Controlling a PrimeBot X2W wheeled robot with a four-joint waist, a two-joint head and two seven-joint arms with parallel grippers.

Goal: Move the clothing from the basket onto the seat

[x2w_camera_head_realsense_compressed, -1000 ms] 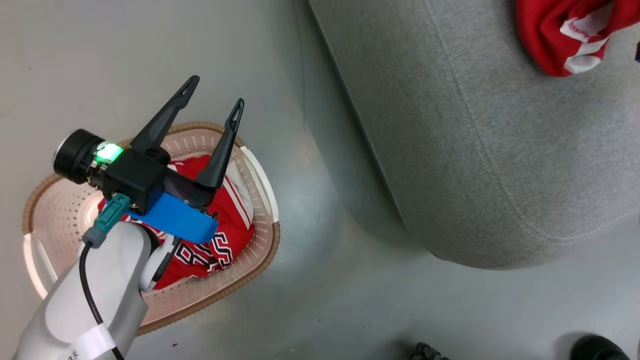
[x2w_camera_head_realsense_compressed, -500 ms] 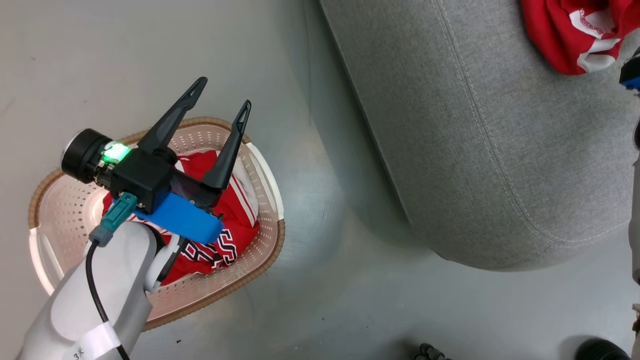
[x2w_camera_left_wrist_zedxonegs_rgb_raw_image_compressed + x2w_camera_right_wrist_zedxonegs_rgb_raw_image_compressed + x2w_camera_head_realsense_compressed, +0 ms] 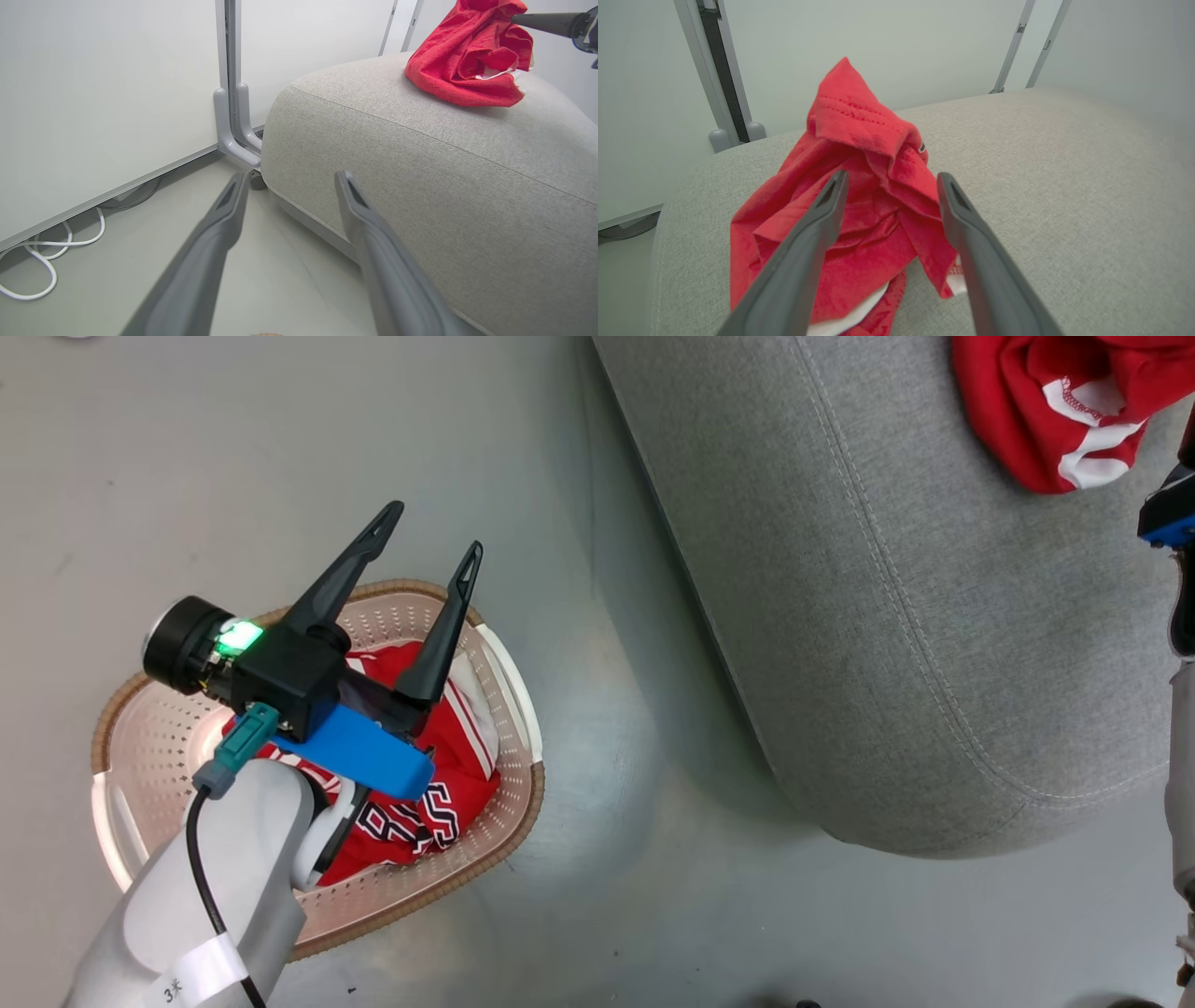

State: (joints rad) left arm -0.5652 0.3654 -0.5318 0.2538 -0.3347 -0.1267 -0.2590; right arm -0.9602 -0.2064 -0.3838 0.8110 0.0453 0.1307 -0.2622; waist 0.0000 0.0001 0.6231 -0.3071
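The cream basket (image 3: 519,803) stands on the floor at lower left with red clothing (image 3: 455,767) bearing black-and-white lettering inside. My left gripper (image 3: 434,529) hovers above it, open and holding nothing; its fingers (image 3: 219,224) point toward the seat (image 3: 444,177). The light-grey seat (image 3: 887,616) fills the upper right. A second red garment (image 3: 1032,420) lies crumpled on it. My right gripper (image 3: 893,176) is open, its fingers straddling this garment (image 3: 859,140), which stands in a peak on the cushion. One dark right finger (image 3: 544,21) touches the cloth's top.
Smooth grey floor (image 3: 653,821) separates the basket from the seat. A white wall panel with a grey post (image 3: 231,93) stands behind the seat's corner. A white cable (image 3: 46,261) lies on the floor along the wall.
The head camera has shifted a little. My right gripper's body has come into the head view's right edge beside the garment on the seat. The left gripper stays open over the basket.
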